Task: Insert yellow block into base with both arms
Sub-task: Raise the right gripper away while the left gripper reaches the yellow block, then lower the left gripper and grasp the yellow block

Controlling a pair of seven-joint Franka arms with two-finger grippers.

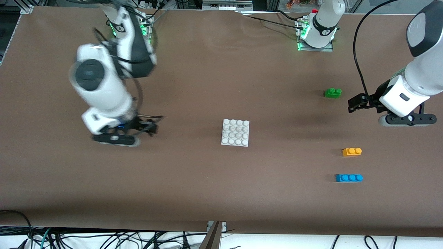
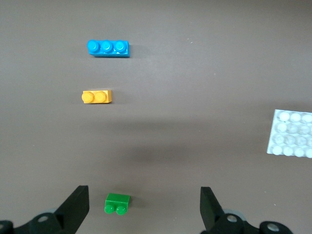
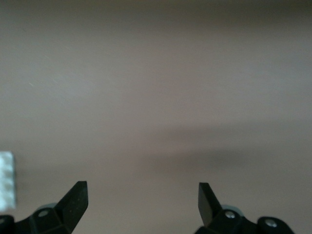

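- The yellow block (image 1: pixel 352 151) lies on the table (image 1: pixel 207 79) toward the left arm's end, between the green brick (image 1: pixel 333 92) and the blue brick (image 1: pixel 349 177), which sits nearest the front edge.
- The base (image 1: pixel 235 132) rests mid-table.
- The left gripper (image 2: pixel 144 207), fingers spread and empty, hovers near the green brick.
- The right gripper (image 3: pixel 142 204), apparently blurred, hangs parted and empty over bare table toward its own end.

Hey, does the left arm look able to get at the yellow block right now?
Probably yes. The left gripper is open and holds nothing, and the yellow block lies alone on bare table between the green brick and the blue brick, touching neither.
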